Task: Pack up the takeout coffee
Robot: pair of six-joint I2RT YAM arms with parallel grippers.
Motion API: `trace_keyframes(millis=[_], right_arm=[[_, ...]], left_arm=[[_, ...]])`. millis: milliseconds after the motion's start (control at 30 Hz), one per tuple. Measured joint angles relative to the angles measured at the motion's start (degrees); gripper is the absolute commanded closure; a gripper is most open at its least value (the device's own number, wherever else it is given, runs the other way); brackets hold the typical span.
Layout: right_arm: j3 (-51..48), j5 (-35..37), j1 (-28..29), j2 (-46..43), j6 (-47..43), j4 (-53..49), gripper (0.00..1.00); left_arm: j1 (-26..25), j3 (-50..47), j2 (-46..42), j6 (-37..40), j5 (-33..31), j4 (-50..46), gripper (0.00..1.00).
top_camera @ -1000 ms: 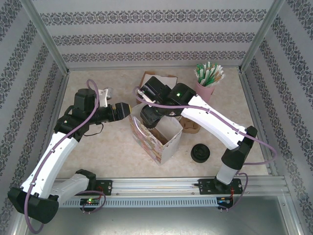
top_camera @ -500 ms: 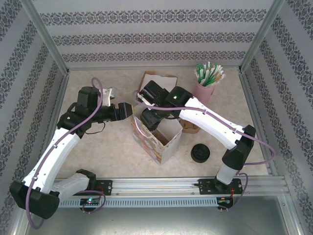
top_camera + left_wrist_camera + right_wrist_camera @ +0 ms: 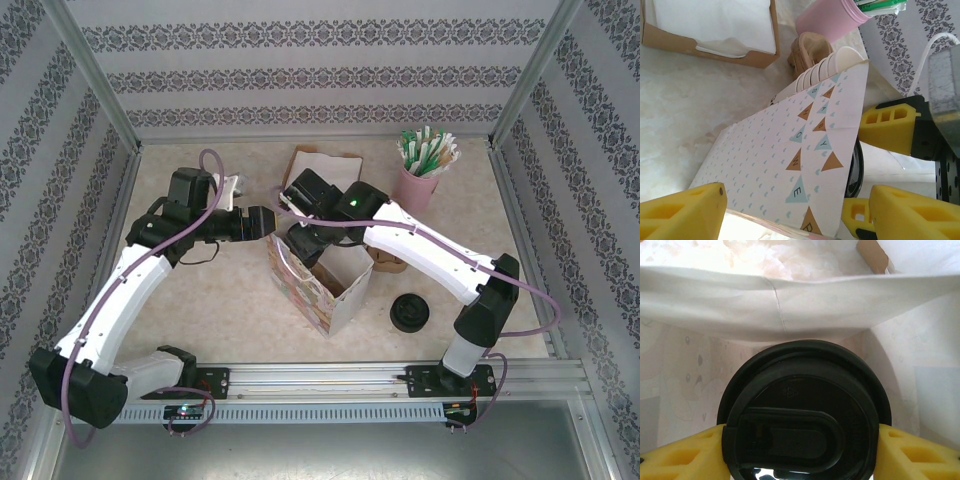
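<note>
- Paper gift bag (image 3: pixel 305 285): stands upright near the middle of the worktop (image 3: pixel 220 300) with its mouth open upward. The outer panel is printed with small hearts and pennant flags, and the inner walls are plain white.
- Takeout coffee (image 3: pixel 805 410): seen from above as a round black lid, it sits inside the bag's mouth with white paper walls around it.
- Right hand (image 3: pixel 800 437): reaches down into the bag, and its yellow fingers (image 3: pixel 675 452) are open on either side of the lid, not yet gripping it.
- Left hand (image 3: pixel 797 205): sits at the bag's upper left edge. Its yellow fingers (image 3: pixel 682 215) stand wide apart with the printed panel between them. Whether they press on the paper cannot be told.
- Cardboard box (image 3: pixel 670 39): open-topped, behind the bag, holding white napkins (image 3: pixel 715 20).
- Pink cup (image 3: pixel 418 187): at the far right of the worktop, holding green-and-white straws (image 3: pixel 428 150).
- Stack of lidless white paper cups (image 3: pixel 832 65): just beyond the bag, beside a brown ribbed sleeve (image 3: pixel 807 47).
- Loose black lids (image 3: pixel 409 313): stacked on the worktop to the right of the bag.
</note>
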Motion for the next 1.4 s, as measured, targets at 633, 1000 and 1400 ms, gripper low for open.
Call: trace_keyframes(millis=[633,1000,1400], right_arm=[[-3.8,-0.2,0.0,0.1,0.4,2.8,0.37],[-6.6,-0.2,0.0,0.1,0.2,4.4,0.38],[-9.8,-0.2,0.0,0.1,0.0,8.0,0.38]], left_arm=[[0.0,0.0,1.9,-0.3,-1.1,0.0,0.4],[-0.3,0.0,1.8,-4.0,-1.0,0.6,0.39],[-0.3,-0.5,1.2,-4.8,0.0,0.9,0.39]])
